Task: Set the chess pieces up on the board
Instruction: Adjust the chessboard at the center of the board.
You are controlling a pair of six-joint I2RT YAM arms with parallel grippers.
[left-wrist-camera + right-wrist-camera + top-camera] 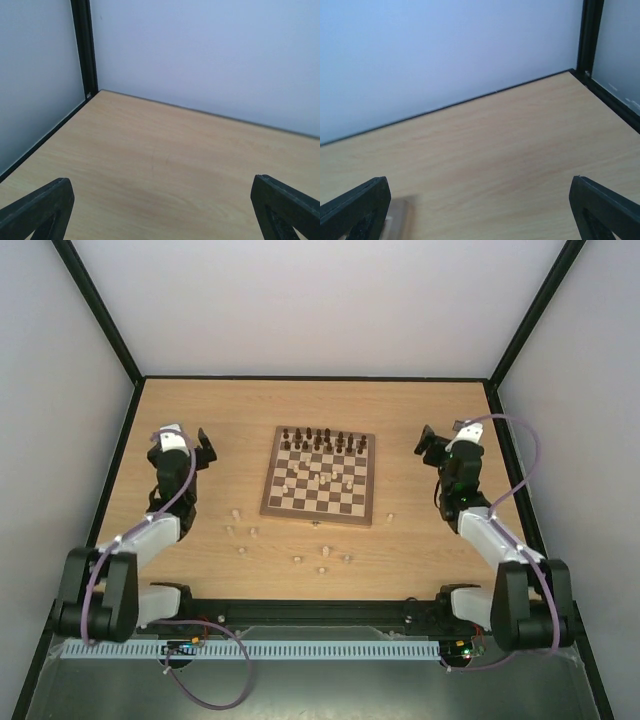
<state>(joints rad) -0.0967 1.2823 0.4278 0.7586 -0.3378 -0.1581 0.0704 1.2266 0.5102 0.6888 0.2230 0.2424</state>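
Observation:
The board (320, 476) lies in the middle of the table. Dark brown pieces stand in its two far rows. A few pale chess pieces (322, 480) stand scattered on its middle squares. Several more pale pieces (297, 559) lie loose on the table in front of the board, and one (390, 516) lies off its near right corner. My left gripper (205, 448) is open and empty, left of the board. My right gripper (426, 444) is open and empty, right of the board. The left wrist view shows only bare table between wide-apart fingers (40, 210) (605, 207).
Black frame posts (82, 47) (590, 35) stand at the far table corners, with pale walls behind and at the sides. A blurred pale shape (400, 217) shows beside the right gripper's left finger.

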